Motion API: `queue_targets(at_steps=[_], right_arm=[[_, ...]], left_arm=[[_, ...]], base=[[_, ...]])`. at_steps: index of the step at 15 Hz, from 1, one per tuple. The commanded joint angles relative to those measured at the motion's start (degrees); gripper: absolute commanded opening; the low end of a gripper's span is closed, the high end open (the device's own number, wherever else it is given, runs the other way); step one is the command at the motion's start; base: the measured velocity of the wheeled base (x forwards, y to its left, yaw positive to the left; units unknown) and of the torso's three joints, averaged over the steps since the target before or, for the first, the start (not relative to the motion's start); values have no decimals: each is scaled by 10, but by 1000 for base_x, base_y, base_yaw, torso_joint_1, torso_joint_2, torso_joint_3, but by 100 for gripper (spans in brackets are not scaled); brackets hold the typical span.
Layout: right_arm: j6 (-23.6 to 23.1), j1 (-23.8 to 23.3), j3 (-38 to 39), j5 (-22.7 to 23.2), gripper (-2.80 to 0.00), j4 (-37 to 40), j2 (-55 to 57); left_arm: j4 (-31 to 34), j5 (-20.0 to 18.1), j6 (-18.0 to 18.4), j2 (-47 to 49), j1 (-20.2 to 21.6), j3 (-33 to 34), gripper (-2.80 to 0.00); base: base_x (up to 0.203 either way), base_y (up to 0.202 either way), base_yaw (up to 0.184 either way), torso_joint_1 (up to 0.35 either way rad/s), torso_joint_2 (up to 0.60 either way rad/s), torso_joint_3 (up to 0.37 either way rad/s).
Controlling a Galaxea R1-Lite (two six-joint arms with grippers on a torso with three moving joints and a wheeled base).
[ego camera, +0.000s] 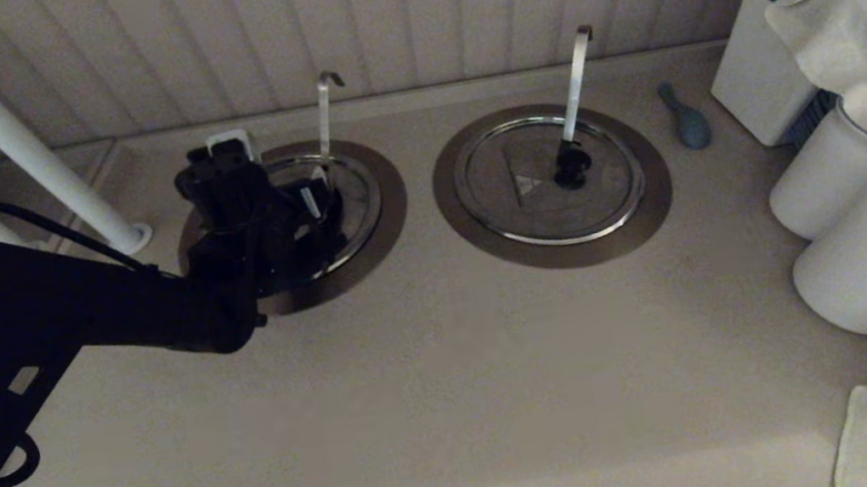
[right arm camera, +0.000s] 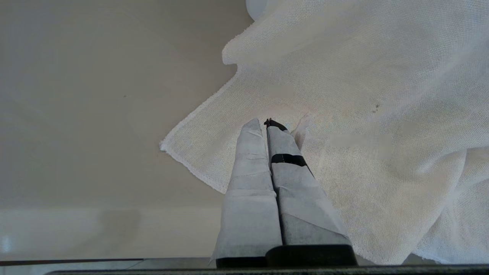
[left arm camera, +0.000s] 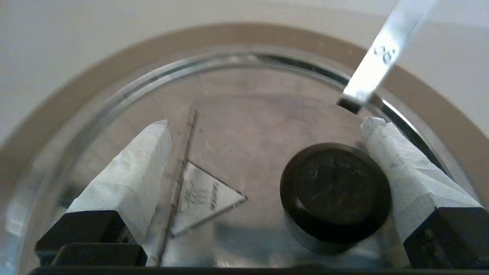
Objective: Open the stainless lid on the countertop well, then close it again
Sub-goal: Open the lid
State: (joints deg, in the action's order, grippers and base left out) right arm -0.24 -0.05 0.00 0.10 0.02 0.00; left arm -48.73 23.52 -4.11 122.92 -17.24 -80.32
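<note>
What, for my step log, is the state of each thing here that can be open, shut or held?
lid: closed, flat in its well.
knob: not gripped, between the open fingers.
left gripper: open, low over the lid.
twin lid: closed.
right gripper: shut, empty, above the cloth.

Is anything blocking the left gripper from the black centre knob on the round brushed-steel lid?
Nothing visible does. The left gripper is open over the round brushed-steel lid, its taped fingers either side of the black centre knob. One finger sits close beside the knob; the thin steel rod rises just beyond that fingertip.
</note>
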Motion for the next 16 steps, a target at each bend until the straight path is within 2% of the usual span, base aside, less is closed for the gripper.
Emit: queue_targets(at_steps=[1,16], right_arm=[[0,0,0,0,-280,0,0],[0,0,0,0,-280,0,0]], left_arm=[[-2,2,0,-2,6,-4,0],[16,-1,-3,-20,43,-16,0]], base=[[0,0,0,0,0,0],[0,0,0,0,0,0]])
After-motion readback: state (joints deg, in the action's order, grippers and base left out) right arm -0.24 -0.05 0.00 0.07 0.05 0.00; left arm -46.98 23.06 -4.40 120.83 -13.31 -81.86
